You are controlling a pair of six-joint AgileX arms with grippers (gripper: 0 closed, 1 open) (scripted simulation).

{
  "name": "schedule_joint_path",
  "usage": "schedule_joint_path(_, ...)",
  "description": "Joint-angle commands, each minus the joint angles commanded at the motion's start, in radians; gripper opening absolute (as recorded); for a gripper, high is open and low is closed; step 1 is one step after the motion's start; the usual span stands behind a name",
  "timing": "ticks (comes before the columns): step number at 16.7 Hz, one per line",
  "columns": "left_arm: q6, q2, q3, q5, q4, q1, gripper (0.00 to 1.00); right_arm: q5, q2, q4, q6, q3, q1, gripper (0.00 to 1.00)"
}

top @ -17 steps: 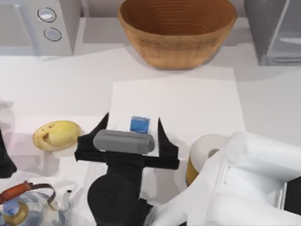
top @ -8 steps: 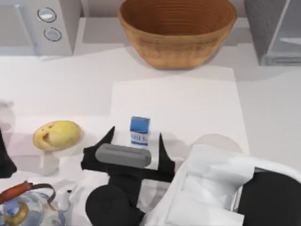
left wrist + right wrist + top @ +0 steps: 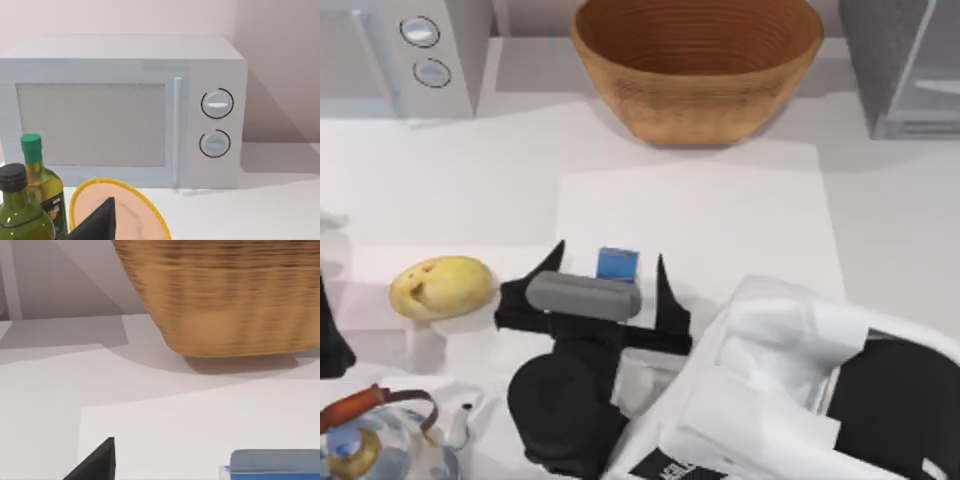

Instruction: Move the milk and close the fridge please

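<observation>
Fridge [image 3: 905, 65]: large plain grey cabinet at the table's far right corner, with a paler silver-white panel on the side toward the right edge; cut off by the top view's border.
Basket [image 3: 697, 62]: wide brown woven bowl at the far middle of the table, left of the fridge and well apart from it.
Microwave [image 3: 405, 50]: light grey appliance with two round dials, far left corner; the left wrist view faces its door and dials.
Right arm: white links and black wrist, reaching in from the near right across the white mat [image 3: 695, 215].
Right gripper [image 3: 609, 273]: both black fingers spread wide and released, one on each side of the carton, touching neither side; the grey cross-bar sits just in front of the carton.
Left gripper [image 3: 330, 340]: parked at the near left edge; finger state cannot be told.
Kettle [image 3: 370, 440]: patterned, orange handle, near left corner.
Potato [image 3: 440, 287]: yellow, left of the right gripper.
Milk [image 3: 617, 264]: small upright carton, blue top, standing on the mat between the spread fingers; its lower band is hidden behind the cross-bar.
</observation>
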Motion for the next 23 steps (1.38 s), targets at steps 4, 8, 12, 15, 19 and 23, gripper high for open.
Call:
schedule_joint_path(4,0.0,0.0,0.0,0.0,0.0,0.0,1.0,-0.026,0.001,0.009,0.001,-0.009,-0.027,1.0)
schedule_joint_path(8,0.0,0.0,0.0,0.0,0.0,0.0,1.0,-0.026,0.001,0.009,0.001,-0.009,-0.027,0.85)
schedule_joint_path(12,0.0,0.0,0.0,0.0,0.0,0.0,1.0,-0.026,0.001,0.009,0.001,-0.009,-0.027,0.55)
schedule_joint_path(15,0.0,0.0,0.0,0.0,0.0,0.0,1.0,-0.026,0.001,0.009,0.001,-0.009,-0.027,0.32)
schedule_joint_path(19,0.0,0.0,0.0,0.0,0.0,0.0,1.0,-0.026,0.001,0.009,0.001,-0.009,-0.027,0.02)
schedule_joint_path(23,0.0,0.0,0.0,0.0,0.0,0.0,1.0,-0.026,0.001,0.009,0.001,-0.009,-0.027,0.0)
